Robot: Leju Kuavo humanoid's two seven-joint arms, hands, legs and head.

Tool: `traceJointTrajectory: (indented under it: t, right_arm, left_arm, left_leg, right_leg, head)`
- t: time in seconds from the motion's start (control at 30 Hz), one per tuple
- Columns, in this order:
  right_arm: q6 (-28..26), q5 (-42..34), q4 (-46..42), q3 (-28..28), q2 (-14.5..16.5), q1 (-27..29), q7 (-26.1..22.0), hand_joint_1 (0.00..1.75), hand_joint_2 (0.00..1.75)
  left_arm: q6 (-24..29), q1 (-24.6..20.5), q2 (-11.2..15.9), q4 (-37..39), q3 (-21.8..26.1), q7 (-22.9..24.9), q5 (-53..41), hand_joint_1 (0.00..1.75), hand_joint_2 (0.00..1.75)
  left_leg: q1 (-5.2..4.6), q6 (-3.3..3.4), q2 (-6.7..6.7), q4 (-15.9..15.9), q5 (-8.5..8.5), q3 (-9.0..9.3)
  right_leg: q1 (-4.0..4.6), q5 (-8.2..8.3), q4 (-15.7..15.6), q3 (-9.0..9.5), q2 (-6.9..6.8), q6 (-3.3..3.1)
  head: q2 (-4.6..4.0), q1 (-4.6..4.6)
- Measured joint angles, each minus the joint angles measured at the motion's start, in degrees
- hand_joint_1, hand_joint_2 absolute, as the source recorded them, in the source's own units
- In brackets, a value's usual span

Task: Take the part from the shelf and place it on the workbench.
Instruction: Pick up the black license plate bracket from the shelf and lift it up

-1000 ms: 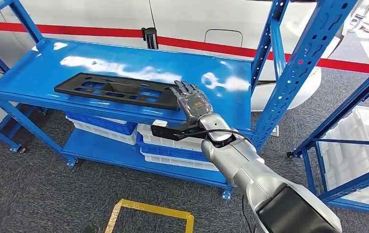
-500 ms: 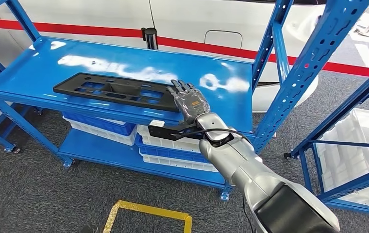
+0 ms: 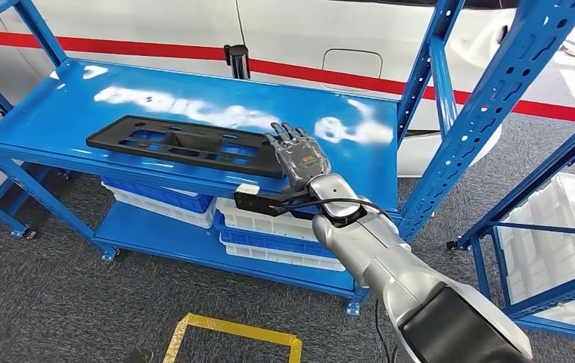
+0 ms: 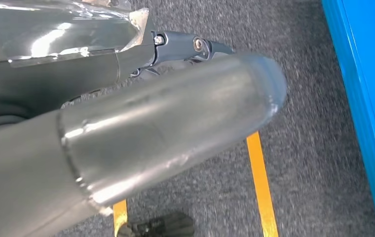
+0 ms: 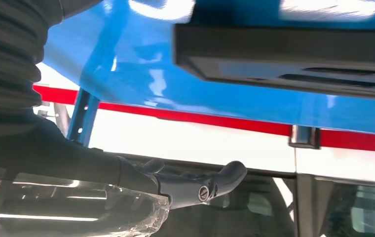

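Observation:
A long flat black plastic part [image 3: 184,144] with several cut-outs lies on the blue shelf top [image 3: 65,98], near its front edge. My right hand [image 3: 299,156] hovers at the part's right end, fingers spread and extended, holding nothing. In the right wrist view the part's end [image 5: 294,54] appears close above the shelf surface, with the thumb [image 5: 220,180] stretched out apart from it.
White and blue crates [image 3: 269,227] are stacked on the lower shelf. Blue uprights [image 3: 489,106] rise to the right, beside a second rack holding a white bin [image 3: 564,242]. A white vehicle stands behind a red barrier belt. Yellow floor tape [image 3: 231,333] marks the grey carpet.
The hand stays at the part's right end with its fingers spread; the view has shifted slightly.

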Motion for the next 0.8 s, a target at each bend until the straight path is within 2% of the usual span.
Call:
traceJointTrajectory:
  t: [0.07,0.17,0.2,0.23,0.27,0.33,0.37,0.4,0.5,0.57,0.6,0.67,0.7,0.73,0.77,0.8]
  right_arm:
    - [0.03,0.04,-0.03,0.00,0.28,-0.19,0.08,0.00,1.75]
    - [0.47,0.11,-0.03,0.02,0.75,-0.24,0.20,0.00,1.75]
    - [0.60,0.11,-0.03,0.03,0.83,-0.17,0.22,0.00,1.75]
    - [0.67,0.11,-0.02,0.04,0.89,-0.10,0.22,0.00,1.75]
    - [0.68,0.11,-0.02,0.05,0.95,-0.05,0.24,0.00,1.75]
    - [0.69,0.11,-0.02,0.08,1.17,-0.06,0.28,0.00,1.75]
    - [0.68,0.11,-0.02,0.09,1.27,-0.09,0.32,0.00,1.75]
    - [0.67,0.12,-0.02,0.11,1.36,-0.11,0.34,0.00,1.75]
    - [0.64,0.17,-0.02,0.17,1.48,-0.14,0.37,0.00,1.75]
    - [0.64,0.19,-0.02,0.18,1.51,-0.19,0.37,0.00,1.75]
    - [0.64,0.20,-0.02,0.19,1.51,-0.18,0.37,0.00,1.75]
    - [0.64,0.23,-0.02,0.21,1.43,0.02,0.37,0.00,1.75]
    - [0.63,0.26,-0.02,0.24,1.38,0.21,0.37,0.00,1.75]
    - [0.63,0.28,-0.02,0.27,1.32,0.39,0.37,0.00,1.75]
    - [0.62,0.33,-0.02,0.32,1.31,0.51,0.37,0.00,1.75]
    - [0.61,0.37,-0.02,0.38,1.32,0.55,0.37,0.00,1.75]
  left_arm:
    - [-0.09,-0.08,0.07,-0.01,-0.21,0.03,0.00,0.00,0.00]
    - [-0.12,-0.12,0.20,-0.01,-0.46,0.13,0.11,0.00,0.00]
    - [-0.13,-0.11,0.22,-0.01,-0.54,0.15,0.16,0.00,0.00]
    - [-0.13,-0.11,0.25,-0.01,-0.61,0.16,0.17,0.00,0.00]
    - [-0.13,-0.11,0.30,-0.01,-0.66,0.17,0.19,0.00,0.00]
    - [-0.14,-0.16,0.40,-0.01,-0.69,0.19,0.27,0.00,0.00]
    - [-0.16,-0.22,0.44,-0.01,-0.73,0.21,0.32,0.00,0.00]
    - [-0.20,-0.26,0.45,-0.01,-0.77,0.24,0.37,0.00,0.00]
    - [-0.42,-0.29,0.43,-0.01,-0.87,0.28,0.43,0.00,0.00]
    - [-0.54,-0.36,0.44,-0.01,-0.93,0.28,0.43,0.00,0.00]
    - [-0.54,-0.40,0.47,-0.01,-0.98,0.28,0.44,0.00,0.00]
    - [-0.54,-0.43,0.55,-0.01,-1.10,0.30,0.44,0.00,0.00]
    - [-0.54,-0.42,0.56,-0.01,-1.16,0.32,0.44,0.00,0.00]
    - [-0.55,-0.42,0.56,-0.01,-1.22,0.33,0.44,0.00,0.00]
    - [-0.55,-0.42,0.56,-0.01,-1.26,0.34,0.44,0.00,0.00]
    - [-0.56,-0.43,0.54,-0.01,-1.28,0.35,0.44,0.00,0.00]
  left_leg:
    - [0.13,-0.47,0.19,2.75,-1.75,-1.16]
    - [0.30,-1.17,0.32,13.46,-6.42,-6.48]
    - [0.41,-1.39,0.36,15.69,-6.84,-7.92]
    - [0.56,-1.58,0.41,15.82,-6.14,-8.40]
    - [0.77,-1.73,0.50,13.62,-4.39,-7.67]
    - [1.13,-2.09,0.82,5.83,-0.38,-4.10]
    - [1.17,-2.00,0.83,2.81,0.68,-2.59]
    - [1.12,-1.79,0.79,1.16,1.00,-1.74]
    - [0.72,-0.42,0.43,0.65,0.83,-1.46]
    - [0.64,0.52,0.38,0.45,0.89,-1.24]
    - [0.65,0.89,0.38,0.38,0.87,-1.16]
    - [0.54,1.31,0.35,0.39,0.72,-1.12]
    - [0.47,1.38,0.29,0.40,0.67,-1.09]
    - [0.39,1.40,0.22,0.41,0.62,-1.03]
    - [0.33,1.38,0.14,0.41,0.57,-0.91]
    - [0.28,1.31,0.07,0.42,0.49,-0.75]
  right_leg:
    - [-0.73,0.20,-0.54,0.63,-0.07,-0.71]
    - [-0.90,0.05,-0.67,1.06,-0.12,-1.25]
    - [-0.90,-0.01,-0.65,1.10,-0.11,-1.29]
    - [-0.94,-0.11,-0.62,1.15,-0.10,-1.27]
    - [-1.00,-0.24,-0.56,1.25,-0.06,-1.14]
    - [-0.90,-0.76,-0.16,1.38,0.03,-0.54]
    - [-0.72,-1.04,0.12,1.30,0.06,-0.18]
    - [-0.49,-1.24,0.32,1.18,0.07,0.11]
    - [-0.25,-1.58,0.45,0.95,0.01,0.90]
    - [-0.41,-2.88,2.94,-0.31,-0.03,1.27]
    - [-0.51,-4.20,5.96,-1.89,-0.05,1.23]
    - [-0.57,-7.11,14.19,-6.27,-0.03,1.07]
    - [-0.58,-7.82,17.15,-8.02,-0.03,1.17]
    - [-0.57,-7.62,18.04,-8.75,-0.03,1.40]
    - [-0.57,-6.50,16.44,-8.24,-0.03,1.69]
    - [-0.55,-4.73,12.70,-6.60,-0.03,1.89]
  head:
    - [0.00,-0.07]
    - [0.00,-0.18]
    - [0.00,-0.16]
    - [0.00,-0.19]
    - [0.00,-0.17]
    - [0.00,-0.22]
    - [0.00,-0.28]
    - [0.00,-0.29]
    - [0.00,-0.24]
    - [0.00,-0.20]
    - [0.00,-0.16]
    - [0.00,-0.07]
    - [0.00,-0.07]
    - [0.00,-0.05]
    - [0.00,-0.05]
    - [0.00,-0.04]
